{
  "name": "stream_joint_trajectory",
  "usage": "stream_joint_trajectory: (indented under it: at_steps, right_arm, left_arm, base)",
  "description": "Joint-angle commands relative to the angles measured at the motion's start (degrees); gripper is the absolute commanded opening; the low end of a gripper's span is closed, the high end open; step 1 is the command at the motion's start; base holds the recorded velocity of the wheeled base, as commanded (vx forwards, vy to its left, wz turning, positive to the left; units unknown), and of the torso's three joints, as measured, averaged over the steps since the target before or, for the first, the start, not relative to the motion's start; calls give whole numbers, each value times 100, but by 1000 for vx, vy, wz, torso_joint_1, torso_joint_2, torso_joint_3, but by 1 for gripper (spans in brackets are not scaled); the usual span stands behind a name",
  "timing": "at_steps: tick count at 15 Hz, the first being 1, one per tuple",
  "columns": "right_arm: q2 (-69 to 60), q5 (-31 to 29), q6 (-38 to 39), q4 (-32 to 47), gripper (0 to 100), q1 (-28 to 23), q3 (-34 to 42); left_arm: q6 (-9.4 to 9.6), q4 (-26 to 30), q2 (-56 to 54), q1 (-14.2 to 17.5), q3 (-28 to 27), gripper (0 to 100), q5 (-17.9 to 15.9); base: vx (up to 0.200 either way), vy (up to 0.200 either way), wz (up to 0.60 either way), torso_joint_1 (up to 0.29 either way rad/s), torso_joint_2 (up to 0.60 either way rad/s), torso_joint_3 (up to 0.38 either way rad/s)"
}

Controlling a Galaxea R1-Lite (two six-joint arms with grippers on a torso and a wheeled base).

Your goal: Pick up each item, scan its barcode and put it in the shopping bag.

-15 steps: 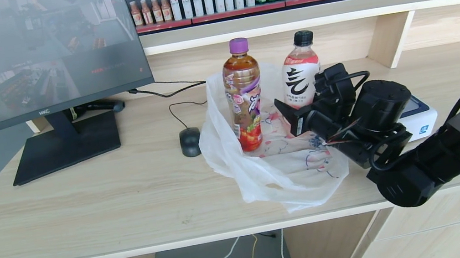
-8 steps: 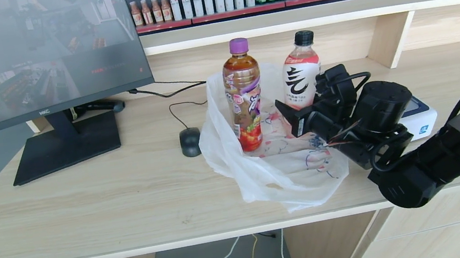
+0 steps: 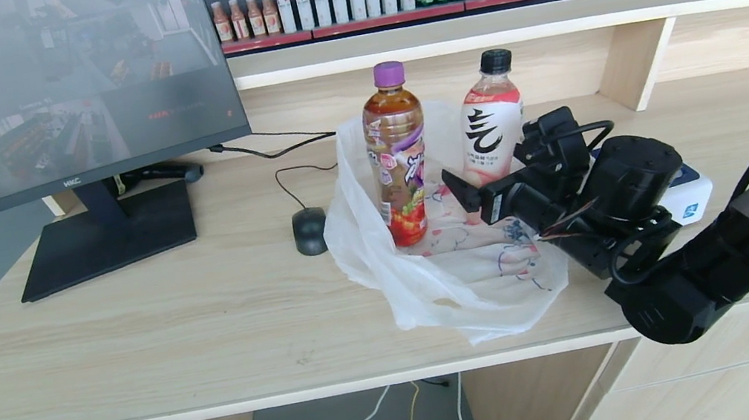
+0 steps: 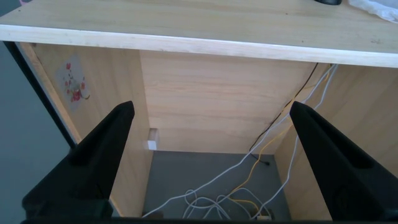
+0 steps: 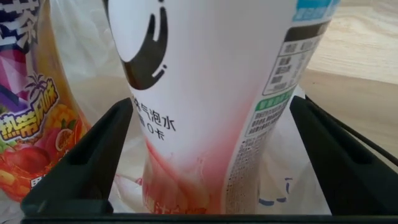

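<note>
A brown tea bottle (image 3: 398,154) with a purple cap stands upright on the crumpled white shopping bag (image 3: 444,266). Just to its right, at the bag's back edge, stands a white and pink bottle (image 3: 490,124) with a black cap. My right gripper (image 3: 490,180) is open at that bottle's lower half, one finger on each side of it. In the right wrist view the white bottle (image 5: 211,93) sits between the two fingers (image 5: 93,155), and the tea bottle (image 5: 37,124) is beside it. My left gripper (image 4: 211,162) hangs open below the counter's front edge, holding nothing.
A white scanner box (image 3: 690,197) sits behind my right arm. A black mouse (image 3: 309,229) lies left of the bag, and a monitor (image 3: 54,88) stands at the back left. A raised wooden ledge (image 3: 511,30) runs along the back.
My right gripper has opened wider, so its fingers now lie on either side of the white bottle's lower half. Both bottles and the bag stayed put.
</note>
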Motion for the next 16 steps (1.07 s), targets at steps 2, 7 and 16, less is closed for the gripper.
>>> stream_joint_trajectory:
  at_steps: [2, 7, 16]
  right_arm:
    - [-330, -6, -1, -8, 100, 0, 261]
    - [-1385, -32, 148, -8, 100, -53, 1096]
    - [-5024, -41, 342, 0, 100, -290, 4867]
  left_arm:
    - [-1, -2, -2, 1, 0, 100, 1]
    - [-1, -2, -2, 1, 0, 100, 1]
    - [-1, -2, -2, 1, 0, 100, 1]
  base:
    - [0, 0, 0, 0, 0, 0]
    - [0, 0, 0, 0, 0, 0]
    - [0, 0, 0, 0, 0, 0]
